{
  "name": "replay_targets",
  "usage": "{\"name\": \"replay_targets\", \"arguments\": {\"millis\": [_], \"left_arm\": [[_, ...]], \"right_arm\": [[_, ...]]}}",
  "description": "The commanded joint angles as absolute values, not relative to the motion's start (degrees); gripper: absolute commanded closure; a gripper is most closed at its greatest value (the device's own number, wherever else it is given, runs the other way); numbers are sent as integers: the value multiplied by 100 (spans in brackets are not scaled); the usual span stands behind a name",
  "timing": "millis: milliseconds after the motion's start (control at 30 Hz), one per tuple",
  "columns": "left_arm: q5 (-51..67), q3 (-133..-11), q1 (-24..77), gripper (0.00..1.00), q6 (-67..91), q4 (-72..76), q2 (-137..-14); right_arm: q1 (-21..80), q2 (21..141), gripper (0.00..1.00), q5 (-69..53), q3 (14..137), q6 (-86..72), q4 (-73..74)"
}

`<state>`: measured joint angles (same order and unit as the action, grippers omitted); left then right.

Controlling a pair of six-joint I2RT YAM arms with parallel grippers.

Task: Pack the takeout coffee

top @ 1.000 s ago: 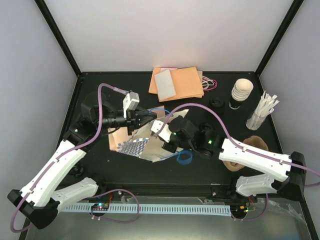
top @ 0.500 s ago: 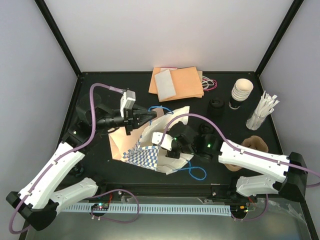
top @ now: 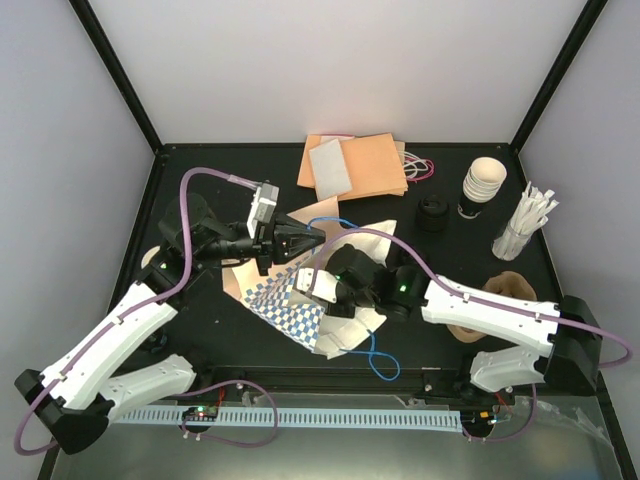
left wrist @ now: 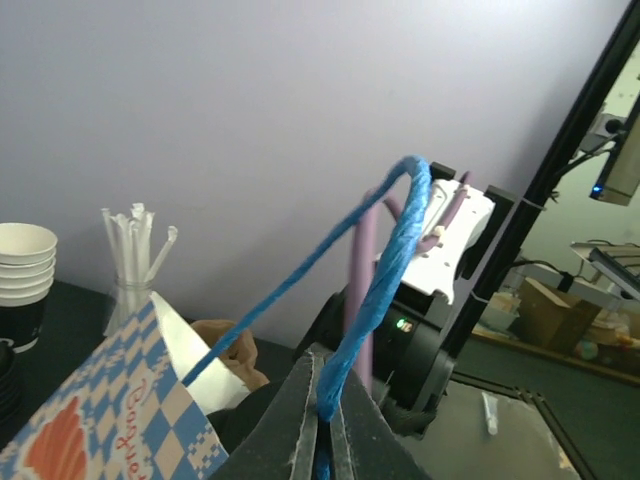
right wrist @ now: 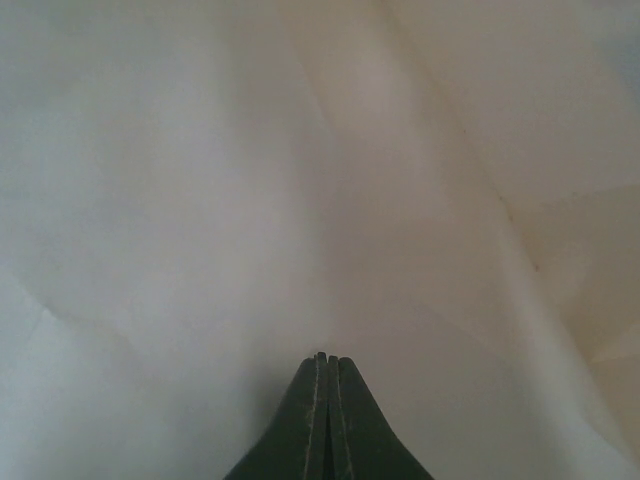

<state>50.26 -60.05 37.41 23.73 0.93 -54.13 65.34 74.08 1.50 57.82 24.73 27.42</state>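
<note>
Takeout coffee (top: 433,212): can't be made out; small round stack of black lids at the back right of the table (top: 190,180), just left of the cup stack (top: 482,183), well apart from both grippers.
Coffee axis: can't be made out.
Bag (top: 290,300): blue-and-white checked paper, white inside, lying tilted mid-table between the arms, mouth toward the right arm.
Left gripper (left wrist: 325,410): fingers pinched tight on the bag's blue twisted handle (left wrist: 395,250), which loops up above the fingertips.
Right gripper (right wrist: 321,365): pushed inside the bag, fingers pressed together, nothing between them; only white paper ahead.
Straws (top: 525,225): white-wrapped, upright in a clear holder at the right edge.
Orange sheets (top: 365,165): flat pile at back centre, a grey-white piece on top.
Pulp carrier (top: 510,290): brown, partly under the right arm.
</note>
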Motion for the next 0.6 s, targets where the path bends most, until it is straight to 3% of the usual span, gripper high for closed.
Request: {"name": "replay_targets", "arguments": {"millis": [0, 367, 567], "left_arm": [[5278, -6091, 3882, 98, 2474, 615, -5351], [5424, -6084, 4095, 98, 2437, 641, -5332], [5331, -6055, 4343, 98, 2430, 670, -5446]], "right_arm": [[6574, 7572, 99, 706, 6025, 2183, 2897], [6571, 7209, 99, 1105, 5899, 1790, 2460], [6572, 7067, 99, 743, 5852, 1338, 1939]]}}
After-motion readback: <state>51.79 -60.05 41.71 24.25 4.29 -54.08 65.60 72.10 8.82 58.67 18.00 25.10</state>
